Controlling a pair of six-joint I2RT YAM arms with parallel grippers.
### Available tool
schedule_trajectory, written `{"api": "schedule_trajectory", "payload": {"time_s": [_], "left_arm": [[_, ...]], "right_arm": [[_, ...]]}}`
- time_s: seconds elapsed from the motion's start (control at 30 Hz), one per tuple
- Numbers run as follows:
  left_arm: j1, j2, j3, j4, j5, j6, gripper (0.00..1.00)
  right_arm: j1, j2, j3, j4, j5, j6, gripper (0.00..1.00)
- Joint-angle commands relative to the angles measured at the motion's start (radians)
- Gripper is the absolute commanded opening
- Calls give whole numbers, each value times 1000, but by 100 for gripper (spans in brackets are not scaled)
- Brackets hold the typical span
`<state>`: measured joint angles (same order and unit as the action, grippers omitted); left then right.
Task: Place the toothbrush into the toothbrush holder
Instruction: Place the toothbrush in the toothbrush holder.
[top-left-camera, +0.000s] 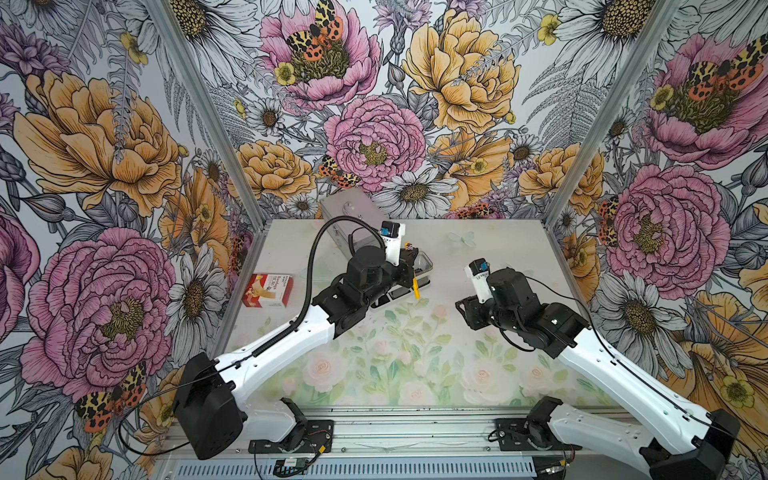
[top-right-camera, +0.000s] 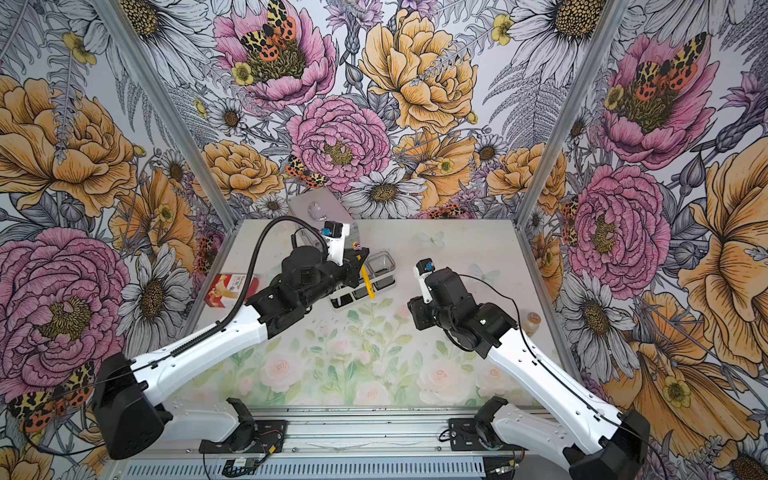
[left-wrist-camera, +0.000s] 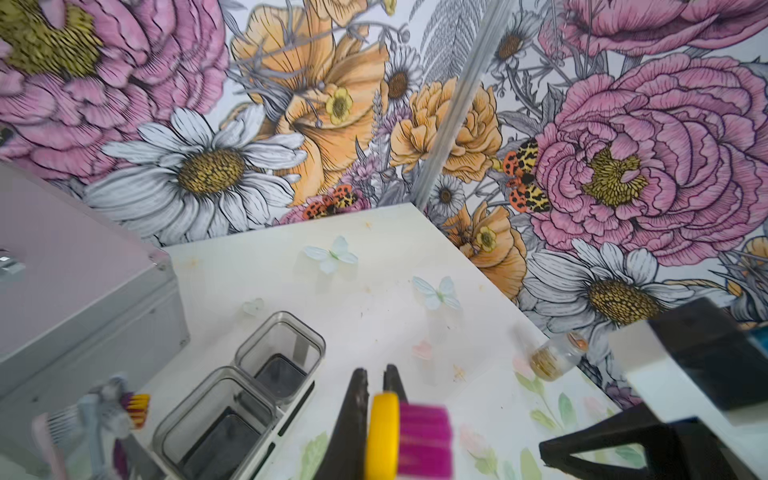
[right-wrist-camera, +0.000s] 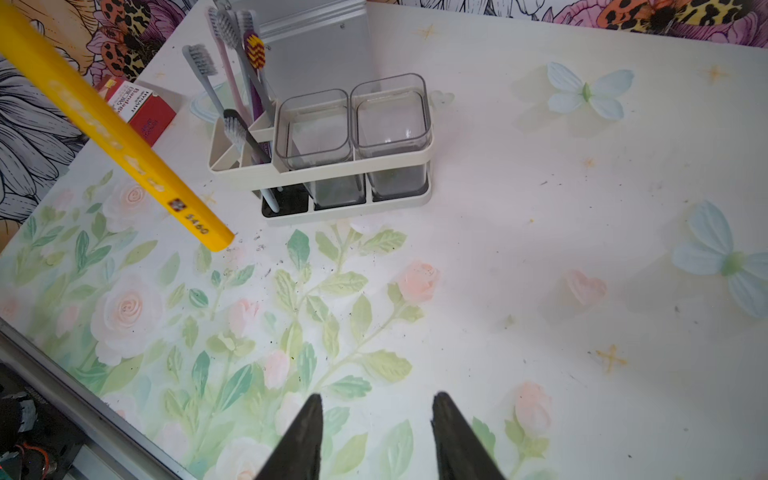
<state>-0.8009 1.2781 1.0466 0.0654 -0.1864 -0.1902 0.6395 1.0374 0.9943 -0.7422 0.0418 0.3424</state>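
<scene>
My left gripper (left-wrist-camera: 376, 370) is shut on a yellow toothbrush (left-wrist-camera: 384, 432) with magenta bristles, gripped just behind the head. Its handle (right-wrist-camera: 124, 141) slants down over the table and ends short of the toothbrush holder (right-wrist-camera: 353, 164). The holder is a white caddy with a black base and two clear square cups. Both top views show the gripper (top-left-camera: 409, 266) and the brush (top-right-camera: 366, 282) overlapping the holder (top-right-camera: 380, 266). My right gripper (right-wrist-camera: 379, 398) is open and empty over the flowered mat, in front of the holder and to its right.
Several toothbrushes (right-wrist-camera: 237, 83) stand in the holder's open white compartment. A silver metal case (top-left-camera: 349, 212) sits behind the holder, against the back wall. A red box (top-left-camera: 268, 289) lies near the left wall. A small glass jar (top-right-camera: 532, 322) stands near the right wall.
</scene>
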Motion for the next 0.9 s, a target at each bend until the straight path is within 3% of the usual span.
{"api": "schedule_trajectory", "payload": {"time_s": [0.0,0.2,0.87], "left_arm": [[-12,-42,-73,156,-236,160,0],[9,-68,-163,322,-351,275,0],[15,115,-175,384,-457,328,0]], "right_arm": [[-7,23,17,1,18,-19,45],[-9,32,-4,0,-15,-20,44],[-9,23,-21,-1,-29,-17,43]]}}
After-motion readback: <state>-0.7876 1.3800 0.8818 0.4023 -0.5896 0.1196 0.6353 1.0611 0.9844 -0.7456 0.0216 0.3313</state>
